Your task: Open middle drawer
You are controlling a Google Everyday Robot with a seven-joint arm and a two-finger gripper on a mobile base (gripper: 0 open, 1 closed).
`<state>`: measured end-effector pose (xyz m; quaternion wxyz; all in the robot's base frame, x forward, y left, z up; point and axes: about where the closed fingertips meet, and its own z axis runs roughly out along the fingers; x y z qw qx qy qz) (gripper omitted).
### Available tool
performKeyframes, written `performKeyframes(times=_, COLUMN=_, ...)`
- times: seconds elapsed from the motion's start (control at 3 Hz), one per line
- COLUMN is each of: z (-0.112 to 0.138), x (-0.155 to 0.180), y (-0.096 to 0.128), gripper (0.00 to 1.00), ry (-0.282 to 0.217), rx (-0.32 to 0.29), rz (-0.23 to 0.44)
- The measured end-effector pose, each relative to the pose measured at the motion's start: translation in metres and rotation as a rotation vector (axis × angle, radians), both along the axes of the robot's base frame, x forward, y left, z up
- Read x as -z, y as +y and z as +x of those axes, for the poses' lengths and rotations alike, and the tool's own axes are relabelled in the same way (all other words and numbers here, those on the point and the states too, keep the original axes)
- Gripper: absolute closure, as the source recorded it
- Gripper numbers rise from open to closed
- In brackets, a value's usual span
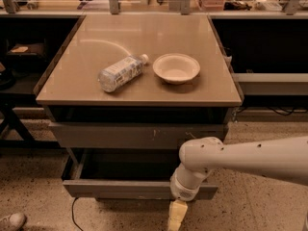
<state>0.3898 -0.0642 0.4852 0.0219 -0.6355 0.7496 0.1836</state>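
Camera view: gripper (pixel 176 216) below middle drawer (pixel 115 188)

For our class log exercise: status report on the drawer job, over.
Gripper low, just below the middle drawer front, right end. Drawer standing open, tray exposed. Plastic bottle and bowl up on tabletop, out of its way.

On the table (pixel 144 96), the bottle (pixel 120 72) lies left of the bowl (pixel 176 67). Below the top drawer (pixel 96 136), the middle drawer (pixel 120 188) juts forward, with the gripper (pixel 176 215) just before its front, right of centre.
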Motion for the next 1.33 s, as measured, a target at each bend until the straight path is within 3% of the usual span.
performKeyframes(times=0.67, z=0.039, x=0.034, y=0.032, gripper=0.00, ry=-0.047, rx=-0.043, rz=0.006)
performKeyframes(times=1.0, z=0.045, x=0.054, y=0.038, gripper=0.00, ry=-0.046, rx=-0.063, rz=-0.004)
performKeyframes(times=1.33, z=0.032, x=0.072, y=0.028, gripper=0.00, ry=0.006, rx=-0.074, rz=-0.021)
